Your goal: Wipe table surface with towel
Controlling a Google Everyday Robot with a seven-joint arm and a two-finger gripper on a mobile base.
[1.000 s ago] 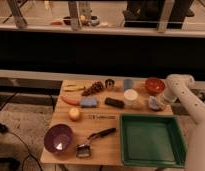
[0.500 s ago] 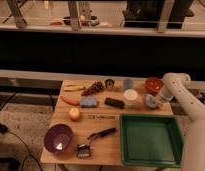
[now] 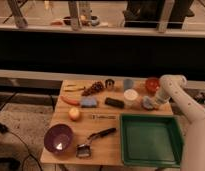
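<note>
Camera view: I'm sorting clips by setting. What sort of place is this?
Probably a robot test lab: a wooden table set with a green tray, purple bowl and sponge, with the arm's pincer beside the towel at the table's right side.

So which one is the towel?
Find the wooden table, then look just behind the green tray. The towel is the lumpy pale blue-grey wad between the white cup and the robot's gripper. The blue sponge is a flat rectangle instead.

Wooden table surface: green tray, purple bowl, towel, sponge, white cup, apple.
</note>
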